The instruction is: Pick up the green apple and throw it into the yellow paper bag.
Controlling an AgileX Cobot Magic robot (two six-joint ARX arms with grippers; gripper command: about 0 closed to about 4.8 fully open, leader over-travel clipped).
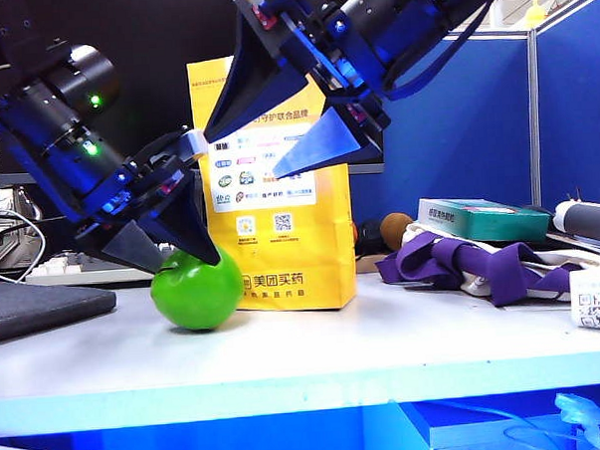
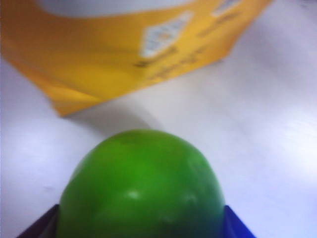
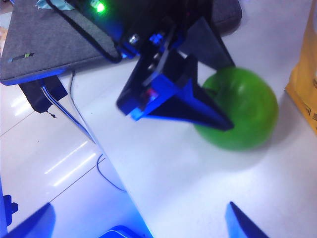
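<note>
The green apple [image 1: 195,289] [image 2: 141,188] [image 3: 242,116] rests on the white table, just left of the foot of the yellow paper bag [image 1: 291,255] [image 2: 99,64] [image 3: 304,94]. My left gripper [image 1: 189,265] [image 2: 141,223] [image 3: 230,96] reaches down over the apple, closed on it, with one finger along each side of it. The apple's bulge hides where the pads press it. My right gripper [image 1: 242,158] [image 3: 138,206] hangs wide open and empty, high in front of the bag's upper part, looking down at the apple.
A grey padded case [image 1: 35,306] [image 3: 49,39] lies at the left. Right of the bag lie a purple-and-white cloth [image 1: 481,262], a teal box [image 1: 484,217] and a white QR-code box [image 1: 597,307]. The table's edge [image 3: 106,153] drops off near the apple, with cables beside it.
</note>
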